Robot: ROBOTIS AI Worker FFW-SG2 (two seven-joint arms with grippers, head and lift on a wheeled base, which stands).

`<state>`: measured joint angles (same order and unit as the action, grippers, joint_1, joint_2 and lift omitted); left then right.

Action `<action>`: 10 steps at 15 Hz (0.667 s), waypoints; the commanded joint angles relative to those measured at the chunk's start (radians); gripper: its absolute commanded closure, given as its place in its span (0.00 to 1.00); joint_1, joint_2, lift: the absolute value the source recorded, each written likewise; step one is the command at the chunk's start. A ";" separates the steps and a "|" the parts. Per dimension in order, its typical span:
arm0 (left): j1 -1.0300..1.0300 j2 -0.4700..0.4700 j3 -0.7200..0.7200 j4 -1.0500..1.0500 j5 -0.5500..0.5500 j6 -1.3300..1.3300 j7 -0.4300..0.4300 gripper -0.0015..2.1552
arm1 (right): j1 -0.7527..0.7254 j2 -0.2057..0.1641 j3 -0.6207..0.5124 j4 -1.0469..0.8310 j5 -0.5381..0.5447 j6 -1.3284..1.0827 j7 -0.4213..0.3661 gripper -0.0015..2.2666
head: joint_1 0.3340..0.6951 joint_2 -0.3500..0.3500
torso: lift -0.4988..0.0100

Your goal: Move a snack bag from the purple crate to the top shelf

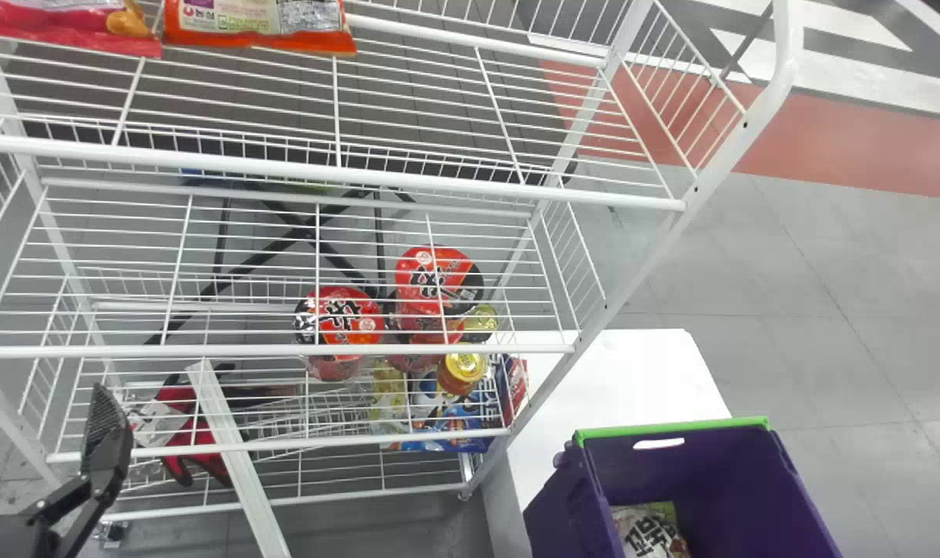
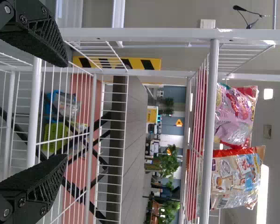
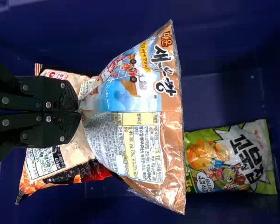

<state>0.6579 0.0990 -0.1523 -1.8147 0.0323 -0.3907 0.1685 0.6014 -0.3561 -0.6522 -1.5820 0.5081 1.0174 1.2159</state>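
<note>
My left gripper stands at the lower left in front of the rack. In the left wrist view my left gripper is open, its fingers wide apart with nothing held. My right gripper is shut on one edge of an orange-brown snack bag, which hangs above the floor of the purple crate. Under it lie a red-and-beige bag and a green bag. In the head view the purple crate is at the lower right. Two bags lie on the top shelf.
Cup noodles and a yellow-lidded can stand on lower shelves. A white table is between rack and crate. The rack's slanted white post rises beside the crate. Bare top-shelf wires extend right of the bags.
</note>
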 commanded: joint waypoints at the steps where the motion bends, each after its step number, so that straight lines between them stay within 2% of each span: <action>1: -0.003 0.001 -0.001 0.000 0.000 0.007 0.002 0.06 | -0.011 0.000 0.000 -0.016 0.009 0.025 0.010 0.80 | 1.00 0.00 | 0.51; 10: -0.020 -0.001 -0.003 0.020 0.001 0.010 0.006 0.06 | -0.022 0.017 -0.018 -0.075 0.033 0.077 0.050 0.80 | 1.00 0.00 | 0.59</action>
<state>0.6417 0.0982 -0.1524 -1.7988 0.0337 -0.3808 0.1749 0.5798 -0.3441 -0.6620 -1.6482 0.5415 1.0937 1.2589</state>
